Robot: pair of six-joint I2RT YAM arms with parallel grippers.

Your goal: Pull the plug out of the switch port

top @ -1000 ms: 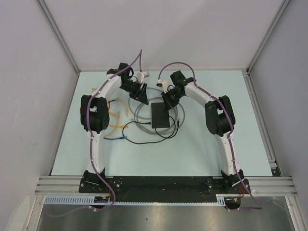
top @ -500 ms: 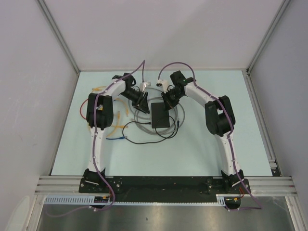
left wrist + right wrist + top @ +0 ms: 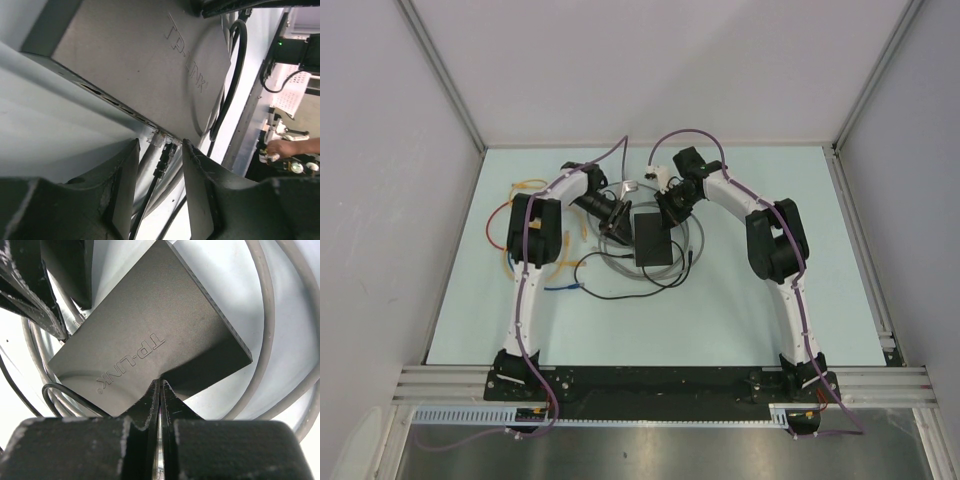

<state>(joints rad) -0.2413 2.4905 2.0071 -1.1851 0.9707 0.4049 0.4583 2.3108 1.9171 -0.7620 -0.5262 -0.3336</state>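
**Item 1: switch** [image 3: 653, 238]. A flat black TP-Link box lying label-up near the middle of the pale surface [image 3: 750, 300], between the two arms. We note its row of ports along the edge facing the left hand.

**Item 2: plug** [image 3: 161, 138]. A small clear connector seated in a port near one end of that row. Its cable runs back toward the left wrist camera, with a black lead [image 3: 159, 167] just beside it.

**Item 3: left hand** [image 3: 160, 150]. Partly spread, its fingers [image 3: 125, 175] stand on either side of the plug and its cable. We see gaps on both sides, so nothing is gripped yet.

**Item 4: right hand** [image 3: 160, 385]. The jaws are closed tight together, holding nothing. The tip sits at the switch's top face near an edge, and we judge it is there as a hold-down.

**Item 5: grey cable** [image 3: 608, 250]. It is looped around the switch.

**Hazards, as we judge them:**
- The left fingers may close on the cable behind the plug, or on the black lead, and strain the wire rather than the connector.
- If the latch stays engaged, a pull would drag the whole switch.
- The right hand pins only one point, so the box could pivot or slide out from under it.
- The crowded grey loops could snag a finger.
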